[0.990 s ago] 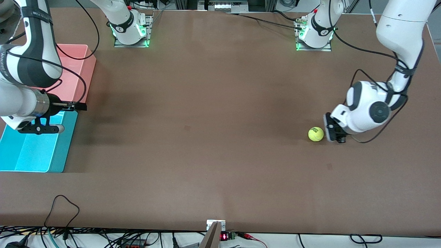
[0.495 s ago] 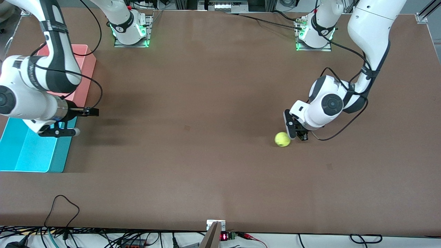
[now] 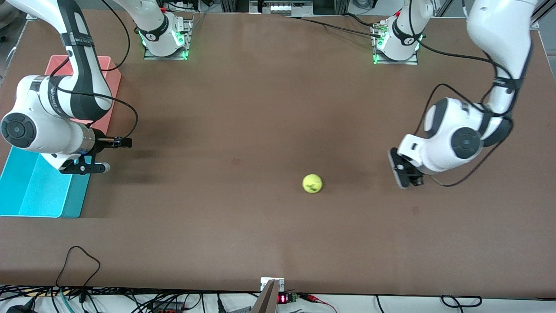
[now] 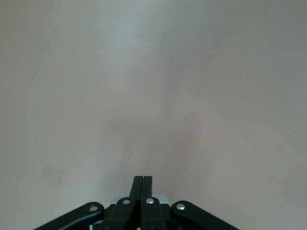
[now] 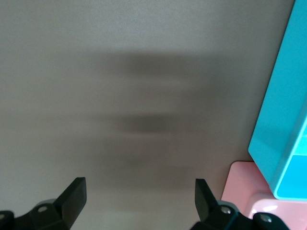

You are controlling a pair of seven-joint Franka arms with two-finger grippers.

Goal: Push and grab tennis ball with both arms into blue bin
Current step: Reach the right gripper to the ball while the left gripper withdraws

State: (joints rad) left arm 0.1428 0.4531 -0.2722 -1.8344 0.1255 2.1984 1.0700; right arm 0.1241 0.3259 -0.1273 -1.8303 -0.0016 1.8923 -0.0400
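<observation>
The small fuzzy yellow-green tennis ball [image 3: 312,183] sits alone on the bare brown table [image 3: 260,108], much nearer my left arm than my right and touching neither. It is well apart from the bright cyan rectangular plastic bin [image 3: 26,191] at the right arm's end of the table, so I judge the job only partly done: the ball has most of the table left to cross.

My left gripper [image 3: 403,175] hangs low over the table toward the left arm's end, well clear of the ball. Its fingers [image 4: 142,184] are pressed flat together, holding nothing; I take it that a closed pair makes one solid paddle for shoving a round thing that would slip through a gap.

My right gripper [image 3: 116,142] is just beside the cyan bin's wall, pointing nearly straight down at the table. Its fingers [image 5: 74,192] are spread wide and empty, which suits catching a ball that comes its way. The matching pink rectangular tub [image 3: 108,78] stands touching the cyan one, farther from the front camera, so the drop will need care to land in the right tub.
</observation>
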